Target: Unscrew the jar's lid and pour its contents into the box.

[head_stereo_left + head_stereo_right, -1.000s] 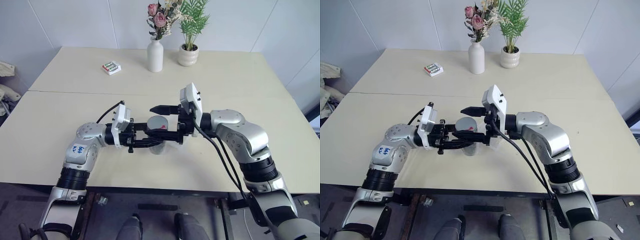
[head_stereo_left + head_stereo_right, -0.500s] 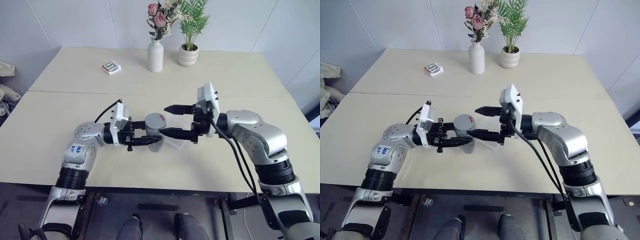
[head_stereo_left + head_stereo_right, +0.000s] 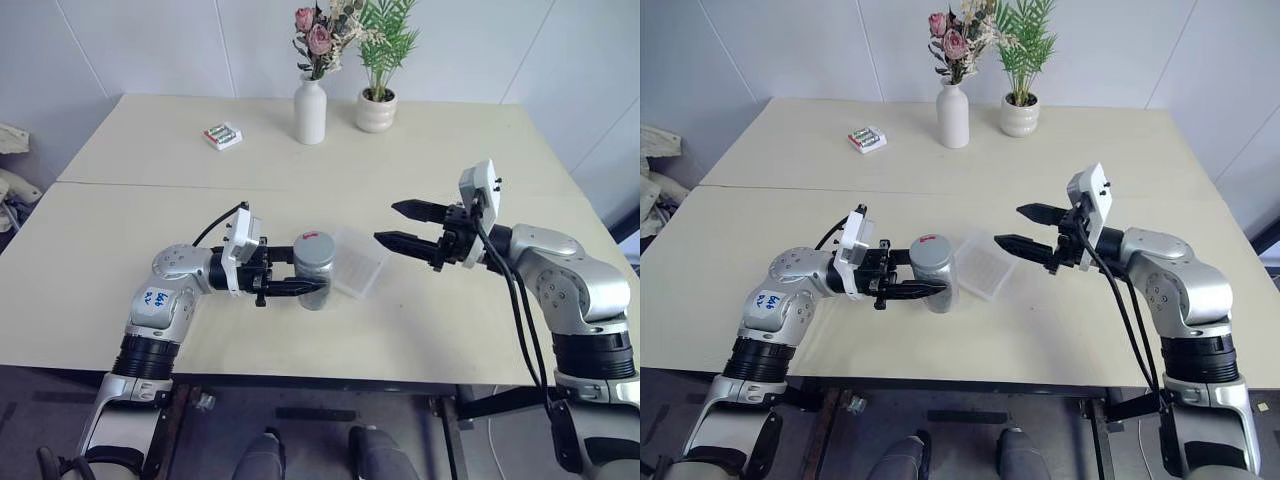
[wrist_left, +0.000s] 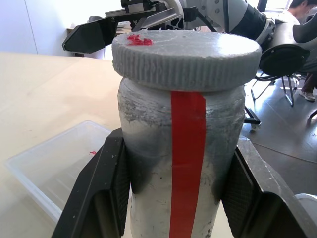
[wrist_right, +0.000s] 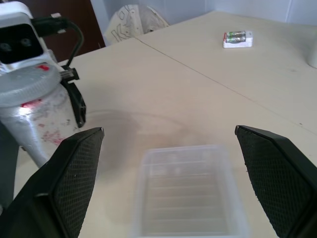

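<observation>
One jar (image 3: pixel 313 270) upright, lid (image 4: pixel 185 52) up | left tool (image 3: pixel 312 287) clamps it | right tool (image 3: pixel 400 225) wide, empty

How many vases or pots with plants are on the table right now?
2. The white flower vase stands at the far edge of the table, and the small white pot with a green plant sits just to its right. None appear hidden elsewhere.

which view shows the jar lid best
The left wrist view: the lid sits close up on the jar, ridged edge and red mark plain. The eye views show it small from above; the right wrist view catches it at one edge.
</observation>
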### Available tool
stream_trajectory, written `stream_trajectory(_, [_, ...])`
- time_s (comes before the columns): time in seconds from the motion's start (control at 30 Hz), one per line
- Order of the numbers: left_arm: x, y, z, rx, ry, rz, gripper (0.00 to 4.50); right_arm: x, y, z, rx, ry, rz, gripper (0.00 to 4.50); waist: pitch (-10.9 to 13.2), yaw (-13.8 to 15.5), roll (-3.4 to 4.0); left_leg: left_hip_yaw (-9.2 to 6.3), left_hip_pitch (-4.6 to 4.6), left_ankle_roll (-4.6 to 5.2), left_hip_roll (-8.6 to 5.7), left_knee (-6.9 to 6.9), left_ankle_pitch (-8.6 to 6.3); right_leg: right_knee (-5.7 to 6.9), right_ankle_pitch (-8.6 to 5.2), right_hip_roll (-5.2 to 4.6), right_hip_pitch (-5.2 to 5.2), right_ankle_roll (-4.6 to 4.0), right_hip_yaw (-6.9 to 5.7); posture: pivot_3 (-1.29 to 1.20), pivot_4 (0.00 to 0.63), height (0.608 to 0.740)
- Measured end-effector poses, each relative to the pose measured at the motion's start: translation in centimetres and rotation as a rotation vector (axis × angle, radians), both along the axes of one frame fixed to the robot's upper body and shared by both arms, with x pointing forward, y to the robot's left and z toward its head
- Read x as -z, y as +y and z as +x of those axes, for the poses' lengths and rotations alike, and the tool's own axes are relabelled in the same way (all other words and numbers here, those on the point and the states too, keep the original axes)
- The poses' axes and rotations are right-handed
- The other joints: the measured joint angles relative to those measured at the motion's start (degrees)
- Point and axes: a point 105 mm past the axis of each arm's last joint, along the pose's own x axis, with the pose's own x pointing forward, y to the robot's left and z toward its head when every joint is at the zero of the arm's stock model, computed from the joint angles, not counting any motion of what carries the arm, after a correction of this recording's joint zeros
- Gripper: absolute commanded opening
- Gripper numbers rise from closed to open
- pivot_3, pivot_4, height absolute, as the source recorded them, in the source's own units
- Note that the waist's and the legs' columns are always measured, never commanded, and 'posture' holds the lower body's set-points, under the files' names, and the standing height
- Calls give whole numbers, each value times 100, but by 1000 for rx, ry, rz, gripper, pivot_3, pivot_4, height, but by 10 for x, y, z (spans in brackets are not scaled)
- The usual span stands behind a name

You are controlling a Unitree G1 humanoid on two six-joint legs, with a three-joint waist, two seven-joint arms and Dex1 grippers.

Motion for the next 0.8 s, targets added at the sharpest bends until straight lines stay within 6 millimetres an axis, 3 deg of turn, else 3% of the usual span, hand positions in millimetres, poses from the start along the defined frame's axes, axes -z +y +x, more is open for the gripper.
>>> stream_trajectory(0.17, [0, 0, 0, 1, 0, 1, 2036, -17, 28, -16, -108, -45, 45, 4470, 0, -4, 0, 0, 0, 0, 1, 1, 0, 2, 0, 0, 0, 0, 0, 0, 150, 740])
stream_trajectory(0.33, [0, 0, 0, 2, 1, 1, 2036, -17, 62, -25, -178, -57, 32, 4470, 0, 11, 0, -1, 0, -1, 0, 1, 0, 2, 0, -1, 0, 0, -1, 0, 150, 740])
stream_trajectory(0.8, [0, 0, 0, 2, 7, 2, 2036, -5, 99, -25, -210, -70, -64, 4470, 0, 2, 0, -1, -1, 0, 0, 1, 0, 4, 0, -1, -4, 0, 0, 0, 150, 740])
